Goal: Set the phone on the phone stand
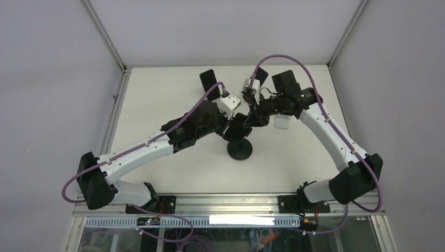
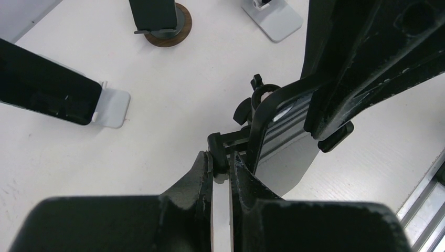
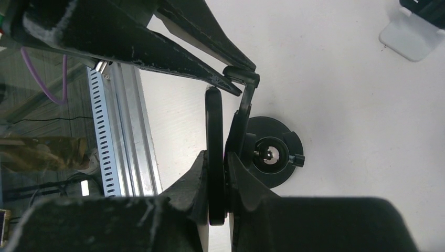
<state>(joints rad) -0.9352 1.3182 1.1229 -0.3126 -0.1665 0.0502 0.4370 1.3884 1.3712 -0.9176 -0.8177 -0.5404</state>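
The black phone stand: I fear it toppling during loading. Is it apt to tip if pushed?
Possibly tippy: the phone stand carries a tall cradle on one small round base. It looks rigid, not floppy. The left fingers pinching its cradle probably steady it.

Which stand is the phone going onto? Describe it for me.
Find the centre of the white table. The phone stand sits there, nearest the robot. It alone is black, round-based and empty; the stand beside it is white, and the two behind hold phones.
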